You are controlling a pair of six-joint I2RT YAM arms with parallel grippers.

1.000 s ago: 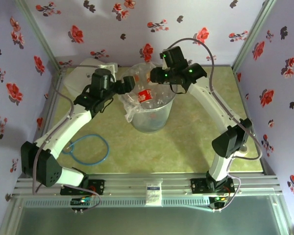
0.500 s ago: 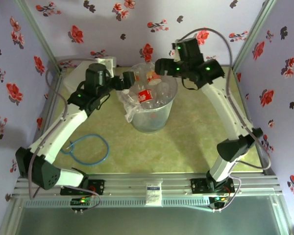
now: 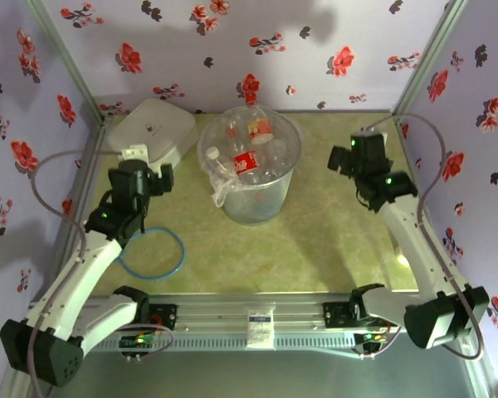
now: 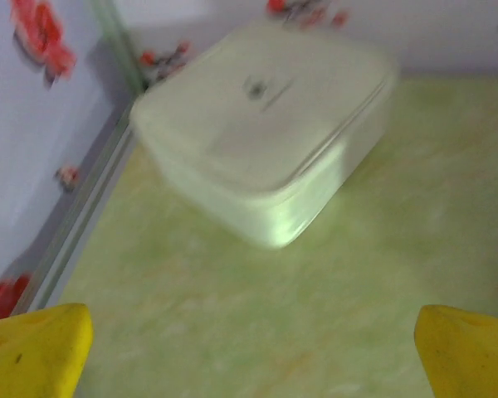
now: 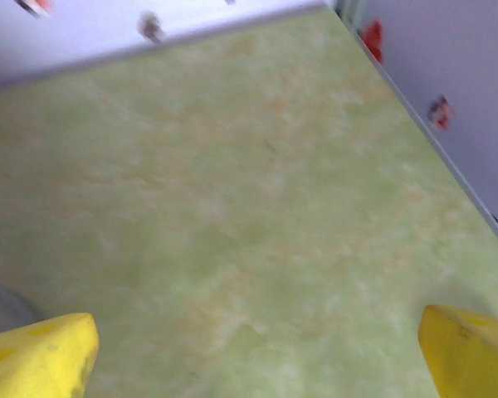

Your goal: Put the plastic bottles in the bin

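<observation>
The bin [image 3: 251, 207] stands at the middle back of the table, a clear bag folded over its rim. Several plastic bottles [image 3: 247, 160] lie inside it, with a white cap and red-white labels showing. My left gripper [image 3: 153, 172] hovers left of the bin, near the white box, and is open. In the left wrist view its yellow fingertips [image 4: 35, 348] sit far apart, and the left gripper [image 4: 249, 365] has only table between them. My right gripper [image 3: 346, 154] is right of the bin, apart from it. In the right wrist view the right gripper [image 5: 253, 365] is open over bare green table.
A white lidded box [image 3: 149, 133] sits at the back left, and fills the upper left wrist view as the white box [image 4: 266, 124]. A blue ring [image 3: 153, 253] lies on the table by the left arm. Flowered walls close in the back and both sides.
Both arms have drawn back from above the bin, the left one leftward and nearer, the right one rightward. Both grippers have opened wide.
</observation>
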